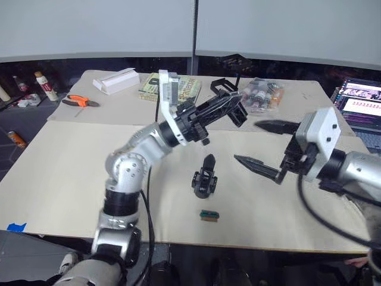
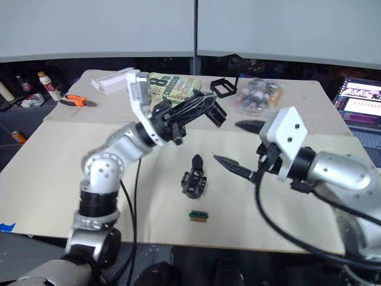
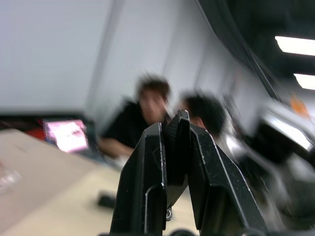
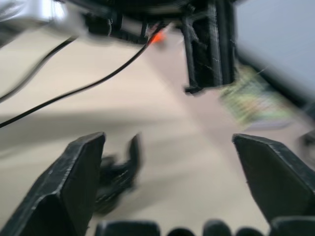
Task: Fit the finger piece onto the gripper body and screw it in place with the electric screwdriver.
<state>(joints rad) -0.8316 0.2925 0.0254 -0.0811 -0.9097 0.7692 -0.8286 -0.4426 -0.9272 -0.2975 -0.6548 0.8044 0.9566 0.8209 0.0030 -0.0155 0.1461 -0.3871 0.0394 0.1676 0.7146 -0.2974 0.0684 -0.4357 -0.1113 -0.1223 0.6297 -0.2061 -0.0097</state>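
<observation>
Body (image 1: 204, 180) is sat on the surface just inboard of the spread right gripper (image 1: 266, 150), finger pointing away. Left gripper (image 1: 229, 109) is raised beyond it, pinched on something slim, probably the finger piece (image 3: 178, 147).

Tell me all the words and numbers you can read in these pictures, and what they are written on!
"8": a big dark number on the green book at the far side of the table; the rest of its cover is too small to read.
Laptop screen: rows of text, too blurred to read.
Bag of small bottles: labels too small to read.
</observation>
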